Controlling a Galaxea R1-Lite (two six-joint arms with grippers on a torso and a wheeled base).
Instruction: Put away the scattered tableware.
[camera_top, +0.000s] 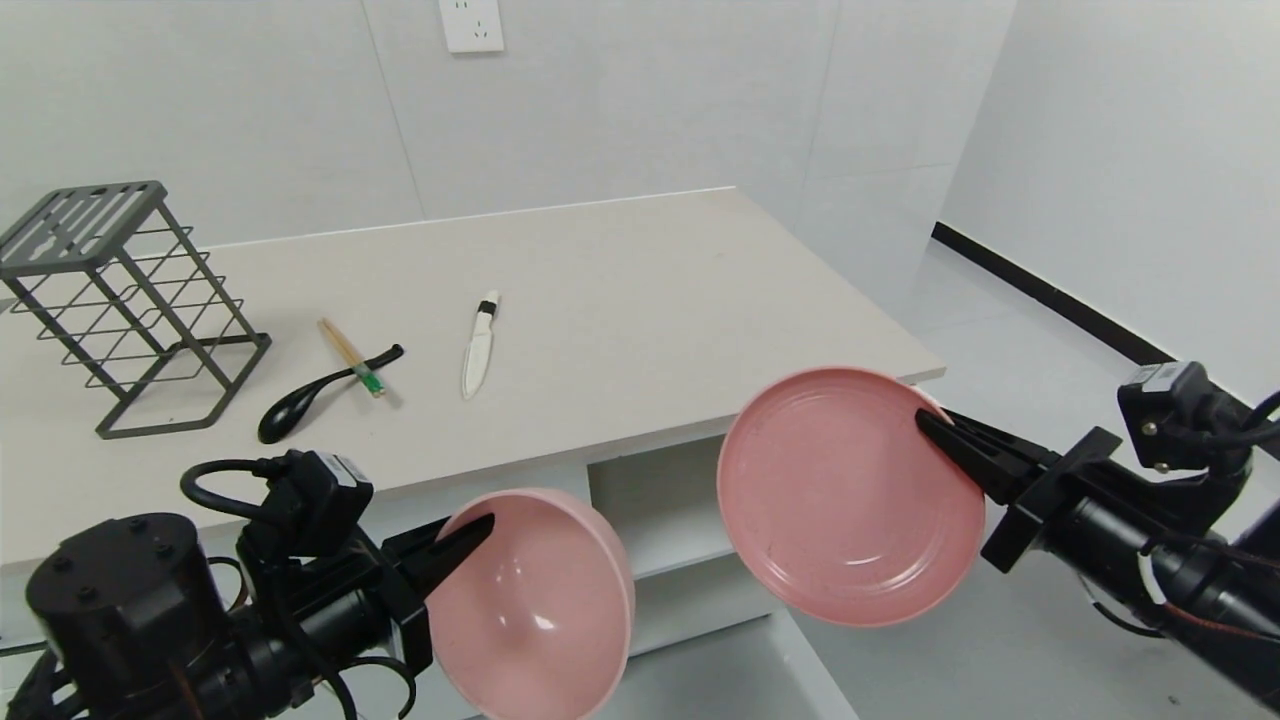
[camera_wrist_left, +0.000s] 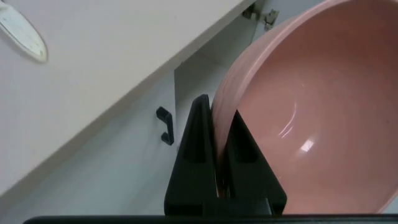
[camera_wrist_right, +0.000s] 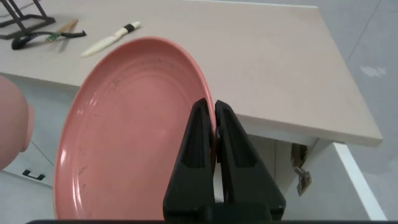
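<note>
The left gripper (camera_top: 472, 533) is closed on the rim of a pink bowl (camera_top: 545, 610). In the left wrist view the rim is pinched between the two black fingers (camera_wrist_left: 198, 155), with one finger inside the bowl and one outside. The bowl is held on edge, and its hollow is turned toward the right gripper (camera_top: 928, 422).

The right gripper is closed on the rim of a pink plate (camera_top: 850, 500). The rim is seen clamped between the nearly closed fingers (camera_wrist_right: 199, 155) in the right wrist view. The plate is held tilted on edge beyond the fingertips, with its face turned toward the left gripper. Bowl and plate are held near each other but apart, both in front of the table (camera_top: 650, 290) edge and off its top.

Behind the two dishes, under the table, an open cabinet (camera_top: 660, 500) with a shelf is seen.

On the table, well beyond the left fingers, a knife (camera_top: 479, 345), chopsticks (camera_top: 350, 357) and a black spoon (camera_top: 300, 395) are laid. The chopsticks are crossed over the spoon's handle. A wire rack (camera_top: 120, 300) is stood just beside the spoon, on the side away from the knife.
</note>
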